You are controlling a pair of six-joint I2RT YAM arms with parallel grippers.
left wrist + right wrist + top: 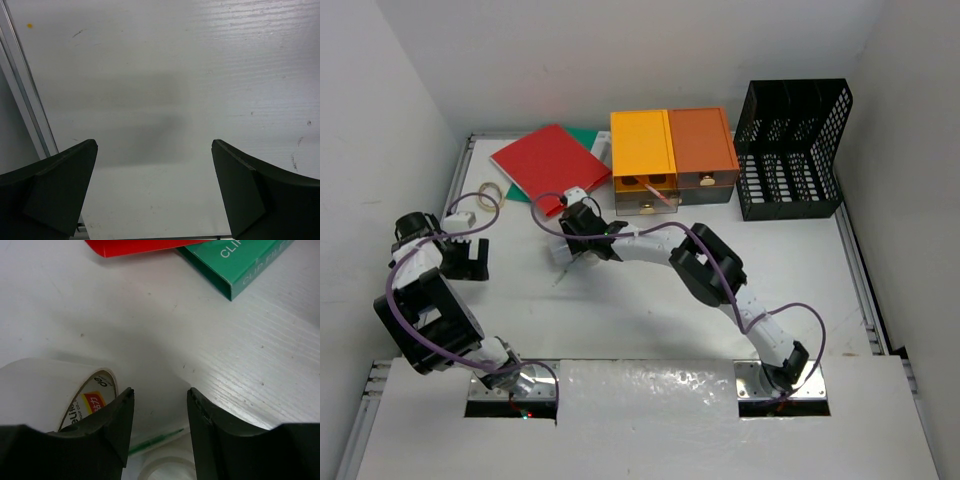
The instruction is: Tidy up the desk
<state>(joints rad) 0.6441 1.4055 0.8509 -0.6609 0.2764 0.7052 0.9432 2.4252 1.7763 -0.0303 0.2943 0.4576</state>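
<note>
The bench [620, 320] fills the middle and lower part of the overhead view, a white top framed by grey rails, and everything else lies on it. Its clutter sits towards the far edge: a red folder [548, 160], a green box [240, 265] partly tucked beneath it, a yellow and orange drawer unit [670, 150] and a black mesh rack [790, 150]. The right arm [705, 265] reaches across to the middle, its jaws partly parted and holding nothing, hanging just above a roll of clear tape [55, 390] and a thin green pen [155, 440]. The left arm [425, 310] is folded back by the left rail [25, 100], jaws spread wide and empty over bare surface. The bench itself looks rigid and fixed, so it is probably not a thing to grip; tidying means lifting what lies on it. The tape roll is likely light and stiff yet prone to roll, best pinched across its wall, while the flat folder probably needs taking by an edge.
</note>
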